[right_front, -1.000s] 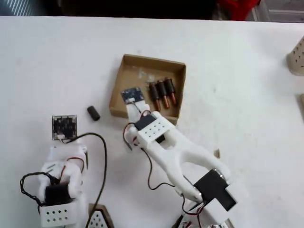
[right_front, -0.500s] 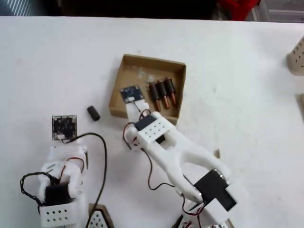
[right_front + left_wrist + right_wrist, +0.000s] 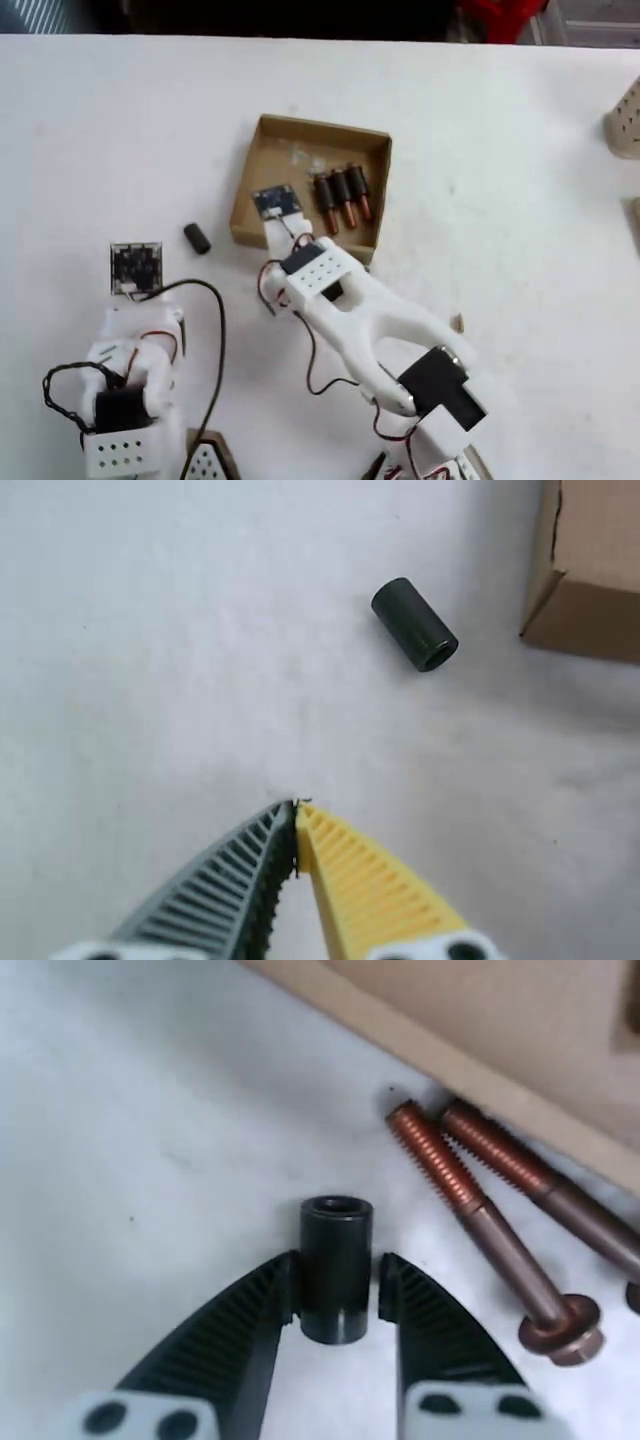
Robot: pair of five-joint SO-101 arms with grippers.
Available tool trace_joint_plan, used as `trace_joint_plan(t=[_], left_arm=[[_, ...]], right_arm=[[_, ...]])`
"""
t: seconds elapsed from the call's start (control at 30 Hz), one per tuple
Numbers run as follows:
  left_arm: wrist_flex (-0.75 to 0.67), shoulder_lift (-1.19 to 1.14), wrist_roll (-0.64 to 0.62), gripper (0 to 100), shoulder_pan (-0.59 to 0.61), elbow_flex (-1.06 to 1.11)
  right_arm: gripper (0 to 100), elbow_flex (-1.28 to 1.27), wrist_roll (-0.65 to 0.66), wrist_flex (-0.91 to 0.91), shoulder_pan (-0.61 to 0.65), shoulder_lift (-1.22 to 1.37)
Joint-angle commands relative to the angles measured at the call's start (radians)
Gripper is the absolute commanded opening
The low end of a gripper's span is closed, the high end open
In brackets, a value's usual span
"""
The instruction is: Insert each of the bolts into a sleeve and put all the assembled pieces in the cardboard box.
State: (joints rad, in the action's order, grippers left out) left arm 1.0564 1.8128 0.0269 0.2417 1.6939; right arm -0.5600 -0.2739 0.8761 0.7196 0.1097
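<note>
Sleeve (image 3: 335, 1270) between right fingers (image 3: 245, 1325) (bolts (image 3: 470, 1208) beside)

there were three sleeved copper bolts (image 3: 344, 200), two loose black cylindrical sleeves (image 3: 335, 1270), two bare copper-coloured threaded bolts (image 3: 480, 1220) and one brown cardboard box (image 3: 320, 125).

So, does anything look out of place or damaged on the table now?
Nothing is damaged or spilled. One sleeve lies alone on the table, left of the cardboard box, apart from the two bare bolts beside the box wall. That is unfinished work, not a fault.
</note>
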Motion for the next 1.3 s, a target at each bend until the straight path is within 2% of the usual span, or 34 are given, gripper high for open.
trace_joint_plan(t=[0.0,0.33,0.4,0.47,0.57,0.83,0.97,1.27], left_arm=[[0.0,-0.021,0.012,2,0.008,-0.003],[0.0,-0.021,0.012,2,0.008,-0.003],[0.0,-0.021,0.012,2,0.008,-0.003],[0.0,-0.021,0.012,2,0.008,-0.003],[0.0,-0.021,0.012,2,0.008,-0.003],[0.0,-0.021,0.012,2,0.008,-0.003],[-0.002,-0.021,0.012,2,0.008,-0.003],[-0.002,-0.021,0.012,2,0.008,-0.003]], right_arm=[[11.7,0.054,0.005,-0.024,0.007,0.064],[11.5,0.091,0.017,0.025,0.008,0.065],[8.3,0.091,0.06,0.025,0.008,0.065],[0.5,0.091,0.089,0.024,0.008,0.064],[1.7,0.083,0.101,0.027,0.007,0.035],[1.7,0.074,0.103,0.222,-0.022,-0.186],[1.7,0.074,0.103,0.314,-0.127,-0.297],[1.7,0.068,0.103,0.464,-0.524,-0.389]])
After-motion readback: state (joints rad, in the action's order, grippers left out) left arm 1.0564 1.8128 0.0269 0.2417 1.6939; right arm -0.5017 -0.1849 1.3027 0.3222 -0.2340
